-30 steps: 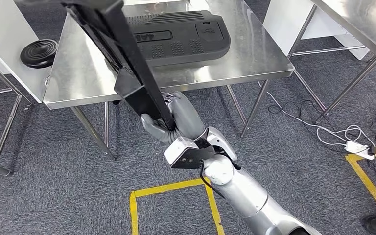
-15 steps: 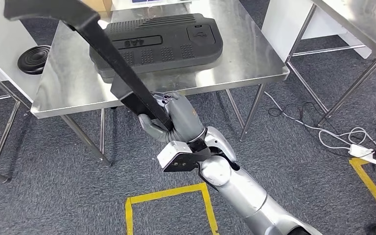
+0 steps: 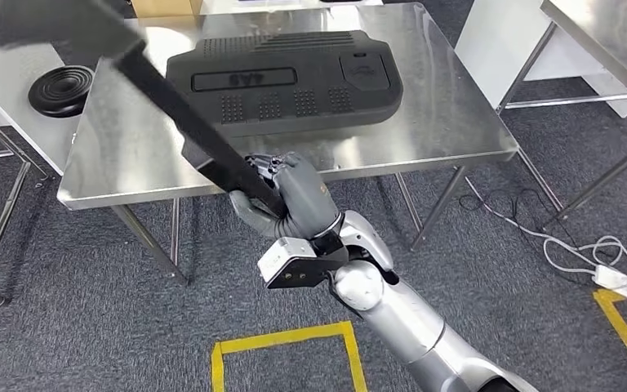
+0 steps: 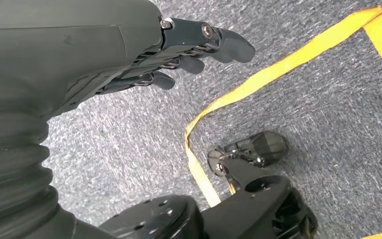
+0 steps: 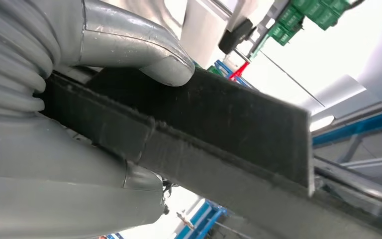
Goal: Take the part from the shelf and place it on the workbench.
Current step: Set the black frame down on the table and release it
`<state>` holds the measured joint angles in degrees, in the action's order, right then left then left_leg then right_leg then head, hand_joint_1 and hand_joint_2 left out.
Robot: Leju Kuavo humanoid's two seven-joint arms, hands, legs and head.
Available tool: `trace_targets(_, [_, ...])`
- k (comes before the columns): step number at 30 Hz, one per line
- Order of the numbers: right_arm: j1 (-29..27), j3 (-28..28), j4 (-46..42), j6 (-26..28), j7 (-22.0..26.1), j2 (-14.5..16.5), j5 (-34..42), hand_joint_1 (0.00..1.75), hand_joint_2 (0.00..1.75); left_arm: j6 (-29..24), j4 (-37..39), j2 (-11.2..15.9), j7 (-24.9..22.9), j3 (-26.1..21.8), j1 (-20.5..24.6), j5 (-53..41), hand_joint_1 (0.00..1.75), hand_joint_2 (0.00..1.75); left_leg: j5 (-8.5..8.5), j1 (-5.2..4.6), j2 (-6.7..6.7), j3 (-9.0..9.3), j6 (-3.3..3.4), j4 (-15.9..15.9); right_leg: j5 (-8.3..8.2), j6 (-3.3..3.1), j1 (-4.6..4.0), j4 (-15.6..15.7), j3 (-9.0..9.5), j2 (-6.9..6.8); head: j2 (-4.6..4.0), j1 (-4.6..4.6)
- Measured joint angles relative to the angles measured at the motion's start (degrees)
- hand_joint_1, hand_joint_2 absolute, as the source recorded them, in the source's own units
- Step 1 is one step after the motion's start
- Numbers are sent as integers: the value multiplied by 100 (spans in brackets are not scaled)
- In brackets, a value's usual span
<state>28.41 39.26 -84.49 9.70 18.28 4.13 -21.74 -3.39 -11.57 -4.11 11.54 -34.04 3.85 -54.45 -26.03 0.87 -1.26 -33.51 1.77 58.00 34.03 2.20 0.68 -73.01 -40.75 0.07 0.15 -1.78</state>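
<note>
On grey carpet marked with yellow tape [image 3: 286,336], a shiny steel workbench [image 3: 445,114] carries a ribbed black panel [image 3: 282,82], while the right hand [image 3: 290,196] grips the long matte black part [image 3: 175,114] above its edge; the left hand [image 4: 129,50] hangs, seemingly holding nothing.

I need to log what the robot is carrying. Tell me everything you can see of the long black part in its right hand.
The long black part is a matte, dark, strip-like piece with a raised ridge along it in the right wrist view. The right hand grips its lower end, thumb and fingers wrapped around it. It slants up and away over the steel workbench, not resting on it; its far end is blurred.
</note>
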Motion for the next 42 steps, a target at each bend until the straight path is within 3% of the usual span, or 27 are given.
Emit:
trace_targets(1, [-13,3,7,0,-1,-13,0,175,175,2,1,0,-1,0,-11,-1,0,175,-67,-1,-13,89,-8,0,-120,43,0,217,-30,-1,0,2])
trace_targets(3, [-23,7,16,0,-3,-34,1,175,175,8,3,-4,-2,1,-27,-4,0,175,-217,-9,-32,280,-37,4,-709,168,-3,971,52,-10,0,5])
trace_targets(4, [-20,12,20,2,-4,-42,-1,175,175,11,4,-7,-1,0,-28,-5,0,175,-292,-18,-42,358,-62,-4,-984,172,-12,1284,118,-21,0,10])
trace_targets(5, [-17,17,24,4,-5,-43,-5,175,175,15,5,-10,-1,0,-22,-7,0,175,-364,-27,-44,430,-94,-23,-1174,134,-31,1487,182,-22,0,8])
trace_targets(6, [-10,22,27,7,-6,-41,-12,175,175,19,6,-12,0,-1,-15,-7,0,175,-396,-34,-41,491,-129,-26,-1239,56,-47,1570,233,-17,0,12])
trace_targets(8, [17,29,23,9,-8,-20,-38,175,175,26,1,-13,3,-2,12,-7,0,175,-432,-29,-13,587,-194,8,-1181,-114,-39,1597,399,12,0,10])
trace_targets(10, [47,32,21,9,-8,5,-64,175,175,32,-2,-11,8,-1,32,-7,0,175,-464,-17,32,475,-237,368,-1123,-238,1,1616,577,21,1,2])
trace_targets(13, [62,38,22,8,-8,25,-101,175,175,37,-1,-16,16,-3,40,-1,0,175,-772,-5,72,-204,-298,1333,-1006,-306,8,1619,773,25,1,-9])
trace_targets(15, [57,44,24,7,-10,26,-122,175,175,41,0,-16,19,-9,24,2,0,175,-969,10,79,-561,-328,1507,-901,-290,10,1618,900,47,1,-9])
trace_targets(16, [57,45,26,7,-11,26,-134,175,175,42,1,-14,20,-15,16,2,0,175,-887,24,85,-623,-336,1346,-843,-273,15,1617,975,58,1,-10])
trace_targets(17, [56,46,27,7,-14,26,-146,175,175,42,1,-10,22,-24,13,2,0,175,-643,39,95,-616,-341,1055,-782,-251,20,1617,1056,66,1,-10])
trace_targets(19, [57,51,38,7,-25,23,-193,175,175,47,9,-7,25,-47,2,3,0,175,30,58,133,-548,-329,404,-653,-189,9,1593,1189,77,0,-14])
trace_targets(20, [59,58,45,12,-38,21,-235,175,175,50,14,-8,27,-62,0,4,0,175,263,53,151,-514,-303,220,-585,-153,-8,1572,1214,79,0,-11])
trace_targets(21, [63,67,51,25,-58,20,-306,175,175,56,18,-10,28,-75,-1,4,0,175,372,42,163,-501,-265,146,-529,-116,-20,1562,1219,80,0,-12])
trace_targets(23, [89,92,55,74,-142,21,-558,175,175,63,16,-13,32,-93,17,2,0,175,386,24,161,-470,-183,165,-457,-49,-18,1573,1215,66,0,-7])
trace_targets(25, [159,128,56,134,-287,7,-934,175,175,73,14,-16,34,-99,31,-5,0,175,397,20,140,-469,-147,156,-459,-24,-3,1599,1245,49,0,2])
trace_targets(35, [1059,464,285,-105,-1366,-237,-3451,175,175,146,12,-26,16,-131,50,-116,0,175,379,-11,70,-520,-105,154,-455,-23,19,1755,1289,24,0,13])
trace_targets(42, [1347,652,558,-270,-1511,-350,-3802,175,175,168,12,-31,17,-154,47,-123,0,175,408,-1,75,-509,-77,151,-480,29,0,1751,1292,17,0,11])
